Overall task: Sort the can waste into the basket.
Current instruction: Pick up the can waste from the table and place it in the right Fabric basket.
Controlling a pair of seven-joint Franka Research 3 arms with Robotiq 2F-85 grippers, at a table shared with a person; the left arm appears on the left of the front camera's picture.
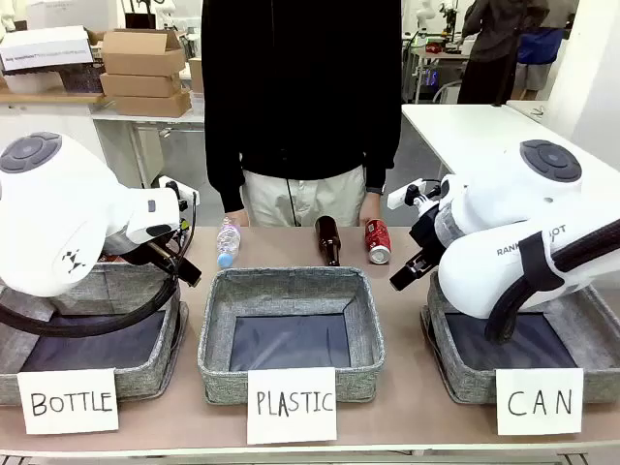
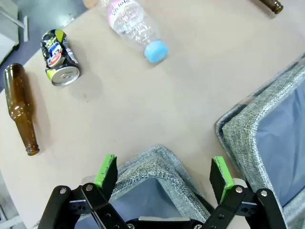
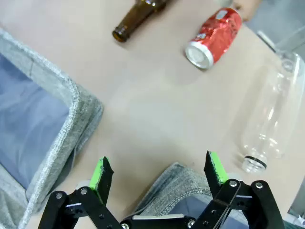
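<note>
Nothing is sorted yet, as I judge it: the CAN basket [image 1: 450, 373] at the lower right of the front view shows only its dark floor, though my right arm hides part of it.

My right hand [image 3: 159, 174] is open and empty, its green pads [image 3: 101, 172] spread wide over the basket's corner at the bottom of the right wrist view. The red can [image 3: 213, 37] lies on its side on the worktop [image 3: 157, 109] near the top of that view, silver end toward me, well clear of my fingers. In the front view it sits just right of centre [image 1: 377, 241], beside a brown bottle [image 1: 328, 240].

My left hand [image 2: 164, 174] is open too, holding nothing, above the corner of the BOTTLE basket [image 1: 160, 373]. The dark can [image 2: 59, 57] lies at the upper left of the left wrist view, dented, near another brown bottle [image 2: 20, 107].

So both cans are still to be picked up and dropped in. The red one looks the nearer job for my right hand; the dark one lies far across from the CAN basket.
</note>
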